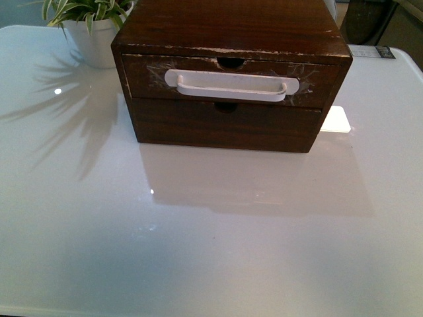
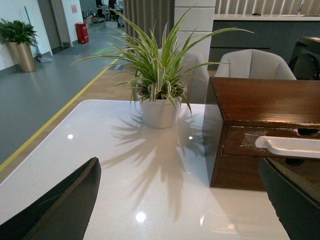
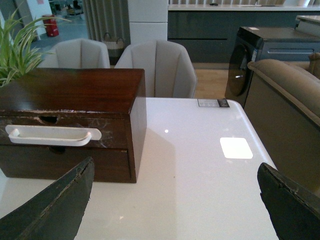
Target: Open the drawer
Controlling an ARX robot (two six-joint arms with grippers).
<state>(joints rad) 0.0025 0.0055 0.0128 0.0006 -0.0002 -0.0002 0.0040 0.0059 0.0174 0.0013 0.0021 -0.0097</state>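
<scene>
Closest of all are the dark fingers (image 2: 60, 210) of the left gripper (image 2: 179, 167), spread wide with only bare white table (image 1: 198, 238) showing in the gap, so it holds nothing. The right gripper (image 3: 176, 166) stands the same way, its jaws far apart and empty over the glossy tabletop. Neither arm shows in the front view, so I'd judge both hang well back from the work. Ahead of both pairs of jaws, and off to the inner side of each rather than in line with either gap, sits the dark wooden chest (image 1: 231, 26). Its upper drawer (image 1: 320, 82), the scratched one with the long white bar handle (image 1: 231, 84) and the half-round notch (image 1: 230, 63) in its top edge, looks fully shut, its front about level with the plain lower drawer front (image 1: 225, 125) beneath. No finger is touching the handle or even near it. As far as I can tell the job hasn't started: an arm has to swing in toward the chest, close on the bar, then draw it straight out toward the robot. Further off, beyond the left jaws and beside the chest, a potted spider plant (image 2: 160, 75) throws its shadow over the table, and pale chairs (image 3: 160, 65) stand past the far edge.
</scene>
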